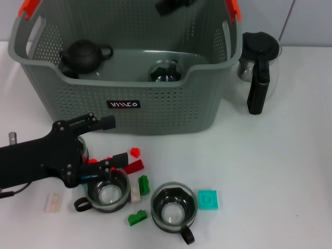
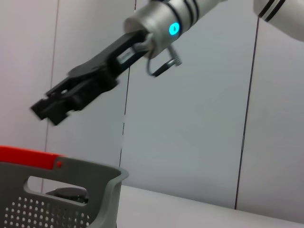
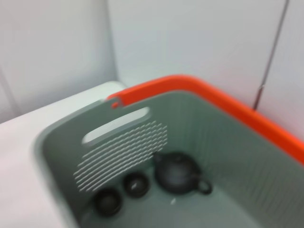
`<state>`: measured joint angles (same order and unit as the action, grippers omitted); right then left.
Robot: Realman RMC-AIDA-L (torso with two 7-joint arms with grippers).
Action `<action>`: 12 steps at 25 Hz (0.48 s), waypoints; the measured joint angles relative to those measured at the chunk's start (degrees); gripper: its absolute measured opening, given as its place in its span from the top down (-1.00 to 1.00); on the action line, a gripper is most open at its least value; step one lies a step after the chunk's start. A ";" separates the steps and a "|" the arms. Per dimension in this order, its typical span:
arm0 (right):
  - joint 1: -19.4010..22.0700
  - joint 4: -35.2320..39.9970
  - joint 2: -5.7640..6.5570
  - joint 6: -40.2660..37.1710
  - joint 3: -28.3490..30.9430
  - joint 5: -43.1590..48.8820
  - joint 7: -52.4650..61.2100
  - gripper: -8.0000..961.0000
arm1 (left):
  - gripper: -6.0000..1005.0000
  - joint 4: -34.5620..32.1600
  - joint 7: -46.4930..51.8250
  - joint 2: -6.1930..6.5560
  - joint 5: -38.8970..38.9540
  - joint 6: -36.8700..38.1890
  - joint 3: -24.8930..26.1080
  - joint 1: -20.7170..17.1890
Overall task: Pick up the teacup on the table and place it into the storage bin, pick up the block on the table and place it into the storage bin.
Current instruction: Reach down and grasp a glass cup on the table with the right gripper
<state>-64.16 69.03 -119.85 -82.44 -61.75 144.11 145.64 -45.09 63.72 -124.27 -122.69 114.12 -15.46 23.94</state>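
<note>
**Bin, cups and blocks: left gripper well above the near-left cup**

- Bin (image 1: 171, 111): grey, perforated, orange clips; far centre of the white table (image 1: 280, 171). Holds a dark teapot (image 1: 83, 56) at its left, a glass vessel (image 1: 165, 71) at centre and, in the right wrist view, two small dark cups (image 3: 135, 184). Front label is black with white lettering, not legible.
- Left gripper (image 1: 111, 142): black, reaching in from the left edge, just near of the bin front. Fingers set wide, one at the bin wall, one over the rim of the left cup (image 1: 106, 191). It holds nothing.
- Right gripper (image 2: 52, 108): raised above the bin; only a dark tip shows at the top of the head view. Open or closed: cannot tell.
- Coffee pot (image 1: 258, 70): glass, black handle, right of the bin.
- Cups: the left cup lies directly below and slightly near of the left fingers, handle to its left. Second cup (image 1: 174, 208) sits just right of it, handle nearward. The left arm is by far the nearer to both.
- Blocks: red (image 1: 134, 167), green (image 1: 143, 184), green (image 1: 137, 218), teal (image 1: 208, 199), scattered around the cups; a pale block (image 1: 52, 203) at near left.
</note>
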 joint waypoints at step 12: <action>-0.55 10.99 0.27 -24.76 3.85 2.46 -0.22 -0.37 | -0.65 0.00 0.00 0.08 0.00 -0.35 -0.05 0.16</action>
<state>-64.71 80.01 -119.58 -107.20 -57.90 146.57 145.43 -45.09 63.72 -124.18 -122.69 113.77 -15.52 24.10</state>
